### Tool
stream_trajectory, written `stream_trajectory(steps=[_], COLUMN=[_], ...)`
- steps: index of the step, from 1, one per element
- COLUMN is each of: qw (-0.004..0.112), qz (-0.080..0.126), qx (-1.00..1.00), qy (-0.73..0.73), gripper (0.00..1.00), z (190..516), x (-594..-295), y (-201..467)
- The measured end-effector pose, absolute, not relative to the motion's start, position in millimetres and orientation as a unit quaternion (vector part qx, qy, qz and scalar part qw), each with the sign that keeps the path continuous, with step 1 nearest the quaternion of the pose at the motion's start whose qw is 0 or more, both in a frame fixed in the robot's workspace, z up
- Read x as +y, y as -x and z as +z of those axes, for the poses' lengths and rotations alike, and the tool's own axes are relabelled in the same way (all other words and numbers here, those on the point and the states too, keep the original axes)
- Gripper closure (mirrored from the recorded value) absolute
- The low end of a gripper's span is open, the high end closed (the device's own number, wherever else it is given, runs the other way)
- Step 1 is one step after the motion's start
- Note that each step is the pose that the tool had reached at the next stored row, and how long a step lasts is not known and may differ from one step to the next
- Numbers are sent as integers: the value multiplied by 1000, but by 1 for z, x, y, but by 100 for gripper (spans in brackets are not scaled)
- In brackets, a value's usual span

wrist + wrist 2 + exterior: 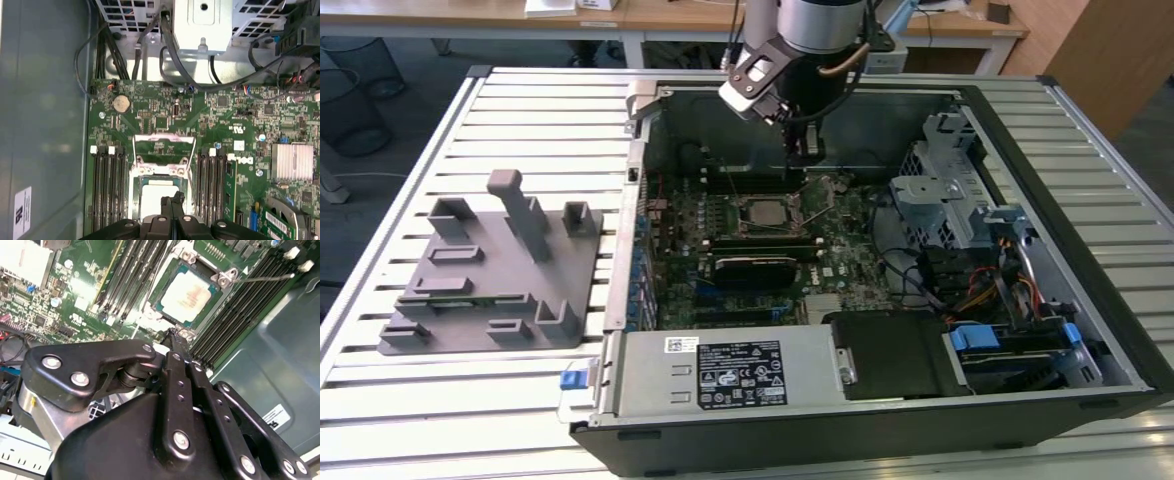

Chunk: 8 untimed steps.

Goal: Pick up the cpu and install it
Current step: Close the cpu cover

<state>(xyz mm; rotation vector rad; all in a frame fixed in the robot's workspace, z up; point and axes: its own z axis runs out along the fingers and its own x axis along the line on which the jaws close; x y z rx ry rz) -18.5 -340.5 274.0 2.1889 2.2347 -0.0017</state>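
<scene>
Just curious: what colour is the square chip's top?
The chip is silvery white, clearest in the second wrist view.

A slatted metal table [400, 400] stands in a workroom. Its pale ribs run from the exterior view's left to its right and catch a soft, even light that leaves a faint sheen along the right edge. Beyond the table's far edge, a row of light wooden desks [680, 15] on white legs [631, 48] crosses the room, with white papers [574, 8] lying on one of them. Off the far left corner of the table, two black wire-mesh bins [350, 115] sit close together on a dark grey-blue floor [416, 95]. Past the far right corner rises a warm brown wooden panel [1107, 50].
</scene>
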Motion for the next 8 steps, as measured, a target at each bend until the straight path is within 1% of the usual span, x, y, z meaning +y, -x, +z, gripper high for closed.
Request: stream_trajectory(steps=[8], qw=[7], qz=[-1], qx=[714], qy=[-700], gripper=[89], z=[273], x=[-340], y=[15])
